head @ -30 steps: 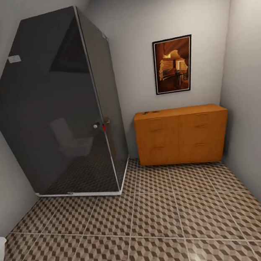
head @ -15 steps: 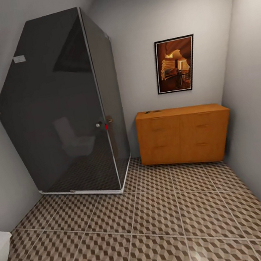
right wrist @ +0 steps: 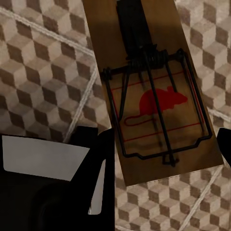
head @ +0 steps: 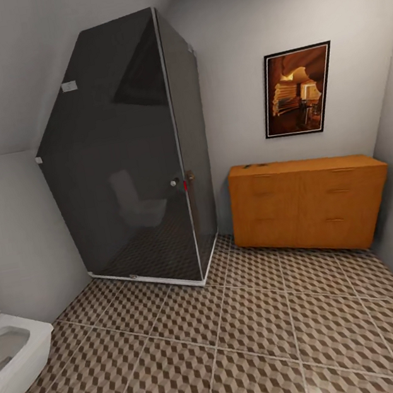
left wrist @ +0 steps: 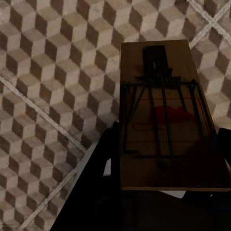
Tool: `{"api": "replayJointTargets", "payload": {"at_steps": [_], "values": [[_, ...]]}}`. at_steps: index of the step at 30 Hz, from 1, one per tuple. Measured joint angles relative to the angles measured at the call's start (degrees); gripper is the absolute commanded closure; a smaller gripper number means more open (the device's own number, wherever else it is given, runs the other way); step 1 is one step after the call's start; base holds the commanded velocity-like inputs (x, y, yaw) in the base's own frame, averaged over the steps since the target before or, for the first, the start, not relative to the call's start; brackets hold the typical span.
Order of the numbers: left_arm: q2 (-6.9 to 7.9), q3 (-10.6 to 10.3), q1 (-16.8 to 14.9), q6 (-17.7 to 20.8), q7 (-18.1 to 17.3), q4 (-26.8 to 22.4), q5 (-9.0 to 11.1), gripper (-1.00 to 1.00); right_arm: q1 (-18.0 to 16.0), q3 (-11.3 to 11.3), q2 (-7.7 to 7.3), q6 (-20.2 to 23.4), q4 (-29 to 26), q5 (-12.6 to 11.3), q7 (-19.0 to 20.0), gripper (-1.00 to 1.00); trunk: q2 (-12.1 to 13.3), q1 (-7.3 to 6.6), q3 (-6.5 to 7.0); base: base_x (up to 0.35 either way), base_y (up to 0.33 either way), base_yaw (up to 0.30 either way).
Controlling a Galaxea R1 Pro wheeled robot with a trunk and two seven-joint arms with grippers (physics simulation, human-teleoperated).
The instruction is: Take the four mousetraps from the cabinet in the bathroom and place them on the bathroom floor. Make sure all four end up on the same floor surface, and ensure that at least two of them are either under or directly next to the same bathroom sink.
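The head view has swung left, bringing a toilet [head: 18, 354] in; each gripper [left wrist: 163, 183] [right wrist: 163, 168] is clamped on a mousetrap [left wrist: 166, 120] [right wrist: 154, 96] above the bathroom floor [head: 246, 341], cabinet [head: 306, 203] behind; carrying step, sink to find next.

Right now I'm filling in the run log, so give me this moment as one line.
left gripper: holding mousetrap | right gripper: holding second mousetrap | below both: tiled floor | ahead: cabinet, toilet at left
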Motion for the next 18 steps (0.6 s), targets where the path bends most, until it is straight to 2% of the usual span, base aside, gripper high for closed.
{"api": "replayJointTargets", "payload": {"at_steps": [3, 9, 13, 18], "values": [[-0.11, 0.0, 0.0, 0.0, 0.0, 0.0, -0.1, 1.00, 0.0, 0.0, 0.00, 0.0, 0.0, 0.0, 0.0, 1.00, 0.0, 0.00, 0.00, 0.000, 0.000, 0.225], [-0.36, 0.0, 0.0, 0.1, 0.0, -0.1, -0.3, 1.00, 0.1, 0.0, 0.26, 0.2, 0.0, 0.0, 0.1, 1.00, 0.0, 0.00, 0.00, 0.000, 0.000, 0.062], [-2.16, 0.0, 0.0, 0.0, 0.0, -0.1, -0.4, 1.00, 1.2, 0.0, 2.02, 0.2, 0.0, 0.0, 0.0, 1.00, 0.0, 0.00, 0.00, 0.000, 0.000, 0.012], [-3.49, -0.1, 0.0, 0.0, 0.0, -0.1, -0.5, 1.00, 1.7, 0.0, 3.09, 0.1, 0.0, 0.0, 0.0, 1.00, 0.0, 0.00, 0.00, 0.000, 0.000, 0.115]]}}
